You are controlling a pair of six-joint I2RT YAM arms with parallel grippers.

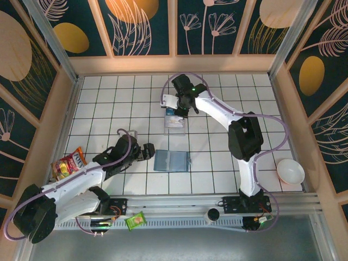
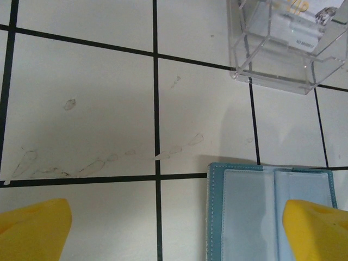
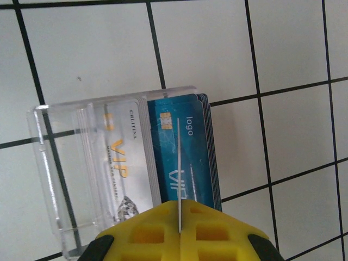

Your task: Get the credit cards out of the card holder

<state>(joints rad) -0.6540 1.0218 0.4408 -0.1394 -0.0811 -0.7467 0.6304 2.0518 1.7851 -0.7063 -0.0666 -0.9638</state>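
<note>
The card holder [image 1: 172,161] lies open and flat on the tiled table, a teal wallet with pale inner pockets [image 2: 261,212]. My left gripper [image 1: 148,153] is open just left of it, and its yellow fingertips [image 2: 32,228] straddle the wallet's left edge without touching. My right gripper [image 1: 182,106] hovers over a clear plastic case [image 1: 175,118] farther back. It is shut on a thin credit card [image 3: 178,163] seen edge-on. Under it, white and blue credit cards [image 3: 185,157] stand stacked in the case [image 3: 60,179].
A white bowl [image 1: 290,172] sits at the right front. A snack packet [image 1: 69,163] lies at the left edge and a green sachet [image 1: 136,220] on the front rail. Wooden walls ring the table.
</note>
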